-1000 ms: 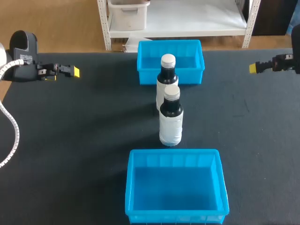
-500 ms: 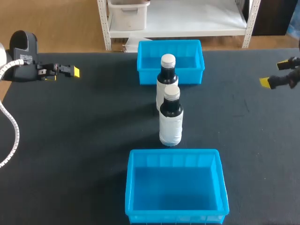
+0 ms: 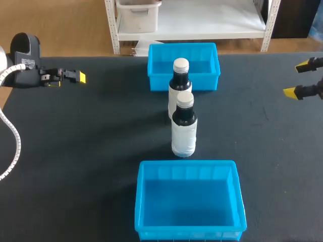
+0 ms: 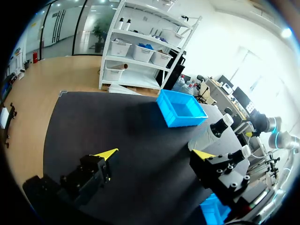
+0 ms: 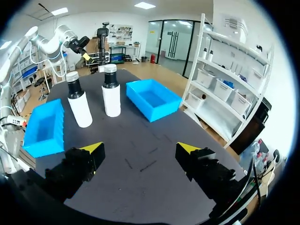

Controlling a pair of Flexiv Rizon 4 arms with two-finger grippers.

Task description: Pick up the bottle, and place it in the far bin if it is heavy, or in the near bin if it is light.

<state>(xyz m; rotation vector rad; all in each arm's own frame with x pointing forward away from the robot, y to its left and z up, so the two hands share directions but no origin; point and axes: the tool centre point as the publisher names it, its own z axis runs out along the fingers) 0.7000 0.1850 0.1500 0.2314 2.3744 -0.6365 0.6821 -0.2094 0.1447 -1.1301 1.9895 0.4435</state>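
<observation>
Bottle (image 3: 183, 126) and second bottle (image 3: 180, 83) stand upright mid-table (image 3: 91, 151) between far bin (image 3: 157, 80) and near bin (image 3: 186, 164), probably so either arm can reach them. Left gripper (image 3: 76, 76) and right gripper (image 3: 301, 78) gape wide and empty at the table's side edges.

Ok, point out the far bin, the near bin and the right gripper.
far bin (image 3: 157, 83), head view, front wall
near bin (image 3: 212, 164), head view, far rim
right gripper (image 3: 298, 79), head view, midway between its tips
</observation>
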